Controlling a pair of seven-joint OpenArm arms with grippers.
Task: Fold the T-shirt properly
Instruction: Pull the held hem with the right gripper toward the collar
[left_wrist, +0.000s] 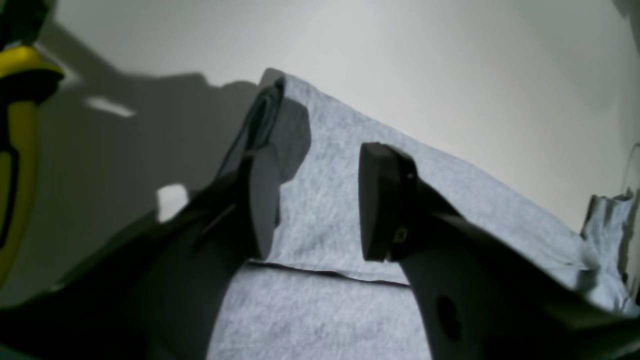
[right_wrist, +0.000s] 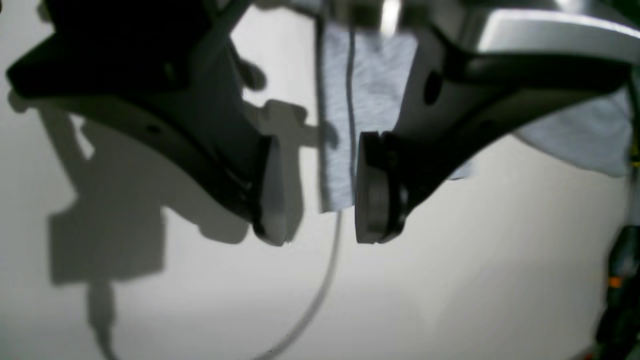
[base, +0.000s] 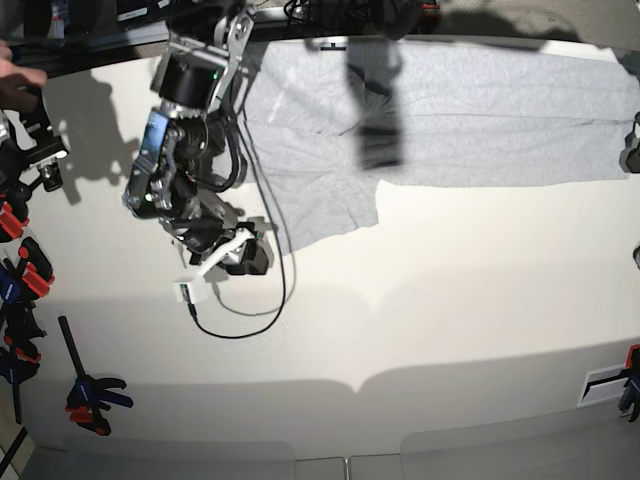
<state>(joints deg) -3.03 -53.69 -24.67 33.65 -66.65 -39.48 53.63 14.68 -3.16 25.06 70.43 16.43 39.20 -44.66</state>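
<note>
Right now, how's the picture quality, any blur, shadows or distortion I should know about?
Left wrist view: soft focus, the left gripper shading the T-shirt. Right wrist view: blurred, hard arm shadows on the table. Base view: fisheye bending, a dark shadow across the shirt.

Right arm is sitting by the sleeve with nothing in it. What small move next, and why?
Probably ease the right gripper forward onto the T-shirt sleeve edge, then close. Its fingers stand open and empty, with the sleeve's hem just beyond them on the table, so a short advance should catch it.
</note>
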